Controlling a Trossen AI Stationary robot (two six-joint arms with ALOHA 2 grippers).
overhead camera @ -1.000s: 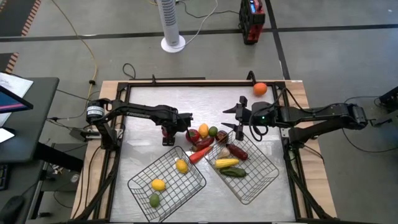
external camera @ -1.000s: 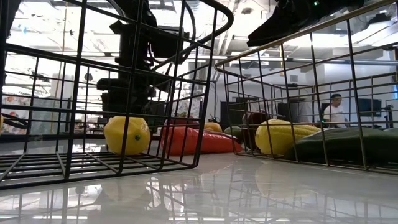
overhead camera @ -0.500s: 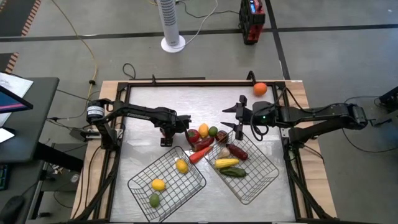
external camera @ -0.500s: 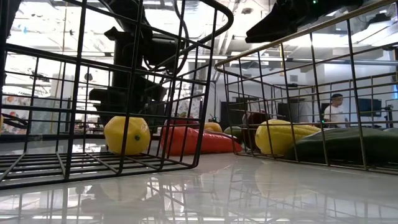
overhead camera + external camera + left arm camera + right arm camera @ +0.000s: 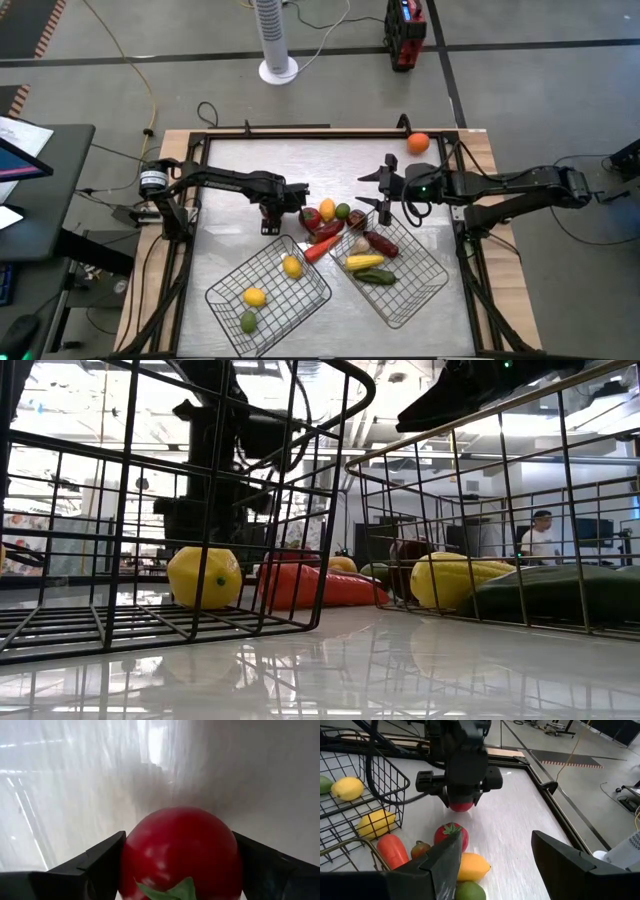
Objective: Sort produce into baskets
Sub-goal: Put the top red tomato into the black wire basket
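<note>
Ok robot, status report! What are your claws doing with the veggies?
Left gripper closing around red tomato. Right gripper open, waiting above the pile. Both baskets part filled. Nothing in the way.

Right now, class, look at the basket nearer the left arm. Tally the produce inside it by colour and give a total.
Yellow pieces: 2
Green piece: 1
Total in the left basket: 3

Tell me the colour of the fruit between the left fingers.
Red, with a green leaf; the fruit shows best in the left wrist view.
</note>
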